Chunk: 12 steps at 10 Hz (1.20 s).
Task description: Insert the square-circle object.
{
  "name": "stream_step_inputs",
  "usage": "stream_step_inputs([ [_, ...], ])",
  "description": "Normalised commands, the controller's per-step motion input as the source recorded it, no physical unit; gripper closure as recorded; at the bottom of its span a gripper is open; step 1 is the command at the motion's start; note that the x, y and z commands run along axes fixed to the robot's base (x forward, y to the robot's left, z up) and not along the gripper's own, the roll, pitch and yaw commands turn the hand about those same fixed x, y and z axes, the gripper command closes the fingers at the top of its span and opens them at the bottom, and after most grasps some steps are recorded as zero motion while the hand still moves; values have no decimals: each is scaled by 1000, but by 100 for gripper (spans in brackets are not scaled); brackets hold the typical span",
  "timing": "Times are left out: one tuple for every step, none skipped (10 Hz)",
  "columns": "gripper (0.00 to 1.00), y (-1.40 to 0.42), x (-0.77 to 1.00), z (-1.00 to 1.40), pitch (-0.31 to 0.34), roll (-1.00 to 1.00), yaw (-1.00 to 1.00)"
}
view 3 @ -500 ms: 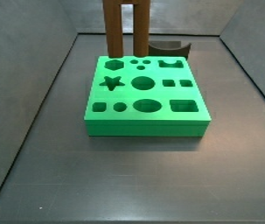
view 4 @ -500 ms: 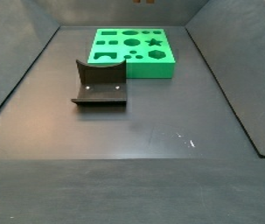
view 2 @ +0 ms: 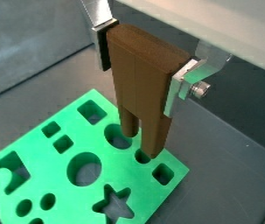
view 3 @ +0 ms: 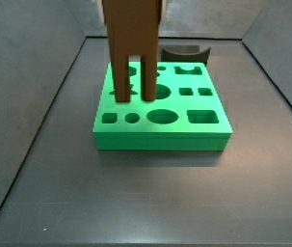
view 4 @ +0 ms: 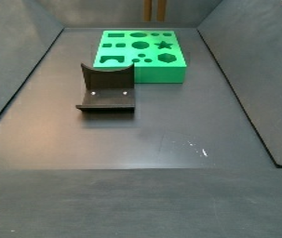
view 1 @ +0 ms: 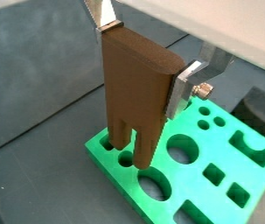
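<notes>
The square-circle object [view 3: 133, 43] is a tall brown piece with two long legs. My gripper [view 1: 144, 57] is shut on its blocky top, a silver finger [view 1: 186, 86] on each side; both wrist views show this [view 2: 142, 66]. The piece hangs upright with its leg tips just over holes in the left part of the green slab [view 3: 161, 140]. I cannot tell whether the tips touch the slab. In a side view only the leg ends [view 4: 155, 8] show, above the slab's far edge [view 4: 143, 74]. The gripper itself is out of both side views, but for its finger ends at the top of one.
The green slab [view 1: 117, 179] [view 2: 30, 186] has several shaped holes, among them a star, circles and squares. The dark fixture [view 4: 106, 88] stands on the floor beside the slab, also seen behind it [view 3: 184, 50]. Grey walls ring the floor.
The brown piece has come down from high above the slab, slightly to the left, and hangs lower. The slab and fixture have not moved.
</notes>
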Motion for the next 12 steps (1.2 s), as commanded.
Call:
stream_step_inputs([
  [100,169,-294,-500,-61,-16,0],
  [100,11,-309,-531,-74,10,0],
  [100,-34,-229,-320,-20,0,0],
  [100,-157,0,-66,0,0,17],
  [100,-86,0,-14,13,0,0],
  [100,0,0,-86,11,10,0],
  [100,0,0,-163,9,73,0],
  [100,37,0,-214,23,121,-60],
  [100,0,-14,-203,0,97,-137],
  [100,0,-57,-151,16,160,-191],
  [100,0,-43,-37,56,267,-157],
  [100,-26,0,0,119,460,-134],
])
